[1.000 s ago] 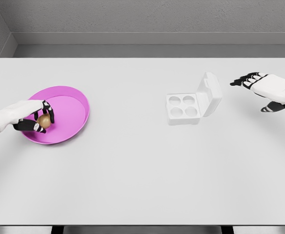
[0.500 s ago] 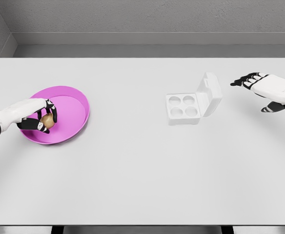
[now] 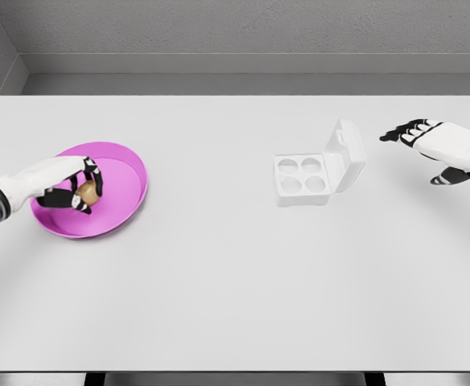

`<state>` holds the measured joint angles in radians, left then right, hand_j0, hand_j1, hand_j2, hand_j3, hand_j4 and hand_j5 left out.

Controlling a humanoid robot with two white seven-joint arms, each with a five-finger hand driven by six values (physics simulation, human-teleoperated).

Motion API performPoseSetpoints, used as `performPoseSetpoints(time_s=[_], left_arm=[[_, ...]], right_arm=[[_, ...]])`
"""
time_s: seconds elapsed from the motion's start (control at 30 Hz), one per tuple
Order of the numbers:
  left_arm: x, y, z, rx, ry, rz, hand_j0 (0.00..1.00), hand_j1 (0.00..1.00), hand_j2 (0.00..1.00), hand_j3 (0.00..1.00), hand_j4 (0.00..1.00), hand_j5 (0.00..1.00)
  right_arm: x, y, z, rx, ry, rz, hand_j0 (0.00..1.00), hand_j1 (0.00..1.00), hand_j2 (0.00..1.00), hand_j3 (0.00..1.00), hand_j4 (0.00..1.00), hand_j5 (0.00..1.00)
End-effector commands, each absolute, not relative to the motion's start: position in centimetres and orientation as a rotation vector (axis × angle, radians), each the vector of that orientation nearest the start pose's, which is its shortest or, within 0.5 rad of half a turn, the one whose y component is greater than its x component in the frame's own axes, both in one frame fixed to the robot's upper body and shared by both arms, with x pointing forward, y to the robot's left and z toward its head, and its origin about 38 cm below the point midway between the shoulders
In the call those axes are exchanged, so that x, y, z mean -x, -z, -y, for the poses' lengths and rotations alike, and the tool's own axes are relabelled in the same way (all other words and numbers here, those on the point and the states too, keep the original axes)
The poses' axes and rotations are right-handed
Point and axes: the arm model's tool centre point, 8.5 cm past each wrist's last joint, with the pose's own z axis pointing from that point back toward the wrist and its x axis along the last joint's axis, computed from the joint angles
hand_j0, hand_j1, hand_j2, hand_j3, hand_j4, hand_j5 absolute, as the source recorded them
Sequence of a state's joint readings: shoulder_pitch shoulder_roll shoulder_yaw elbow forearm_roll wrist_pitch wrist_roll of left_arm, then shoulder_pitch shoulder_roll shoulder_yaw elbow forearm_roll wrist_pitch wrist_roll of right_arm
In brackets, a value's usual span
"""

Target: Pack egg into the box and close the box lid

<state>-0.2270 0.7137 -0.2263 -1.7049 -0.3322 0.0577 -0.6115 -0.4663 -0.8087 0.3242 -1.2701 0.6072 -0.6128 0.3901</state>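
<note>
At the far left of the pale grey tabletop (image 3: 219, 281), the left hand (image 3: 72, 190) has its fingers curled around the small brown egg (image 3: 87, 191), pinching it over the inner floor of the shallow round magenta plastic dish (image 3: 126, 165); whether the egg is clear of the dish floor cannot be told from this view. The move ahead turns on a sideways carry: the open white four-cup egg box (image 3: 302, 178) lies well apart to the right of the egg, at much the same depth on the tabletop, with bare surface between. Its four cups face up and its hinged lid (image 3: 344, 155) stands tilted on the box's right side. The right hand (image 3: 428, 141), fingers spread and holding nothing, hovers near that lid, so it looks the nearer one for closing.
</note>
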Motion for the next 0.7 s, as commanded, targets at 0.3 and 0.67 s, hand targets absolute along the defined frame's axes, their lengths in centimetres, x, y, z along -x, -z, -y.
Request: performPoseSetpoints(time_s=[0.3, 0.67], left_arm=[[-40.2, -17.3, -30.9, -0.348, 1.372, 1.268, 0.24, 0.24, 0.24, 0.24, 0.24, 0.24], [-40.8, -17.3, -28.6, -0.302, 1.346, 1.327, 0.24, 0.24, 0.24, 0.24, 0.24, 0.24]], right_arm=[[-43.6, -19.0, 40.1, 0.672, -1.856, 1.294, 1.00, 1.00, 1.00, 1.00, 1.00, 1.00], [-43.6, -19.0, 40.0, 0.672, -1.857, 1.296, 1.00, 1.00, 1.00, 1.00, 1.00, 1.00]])
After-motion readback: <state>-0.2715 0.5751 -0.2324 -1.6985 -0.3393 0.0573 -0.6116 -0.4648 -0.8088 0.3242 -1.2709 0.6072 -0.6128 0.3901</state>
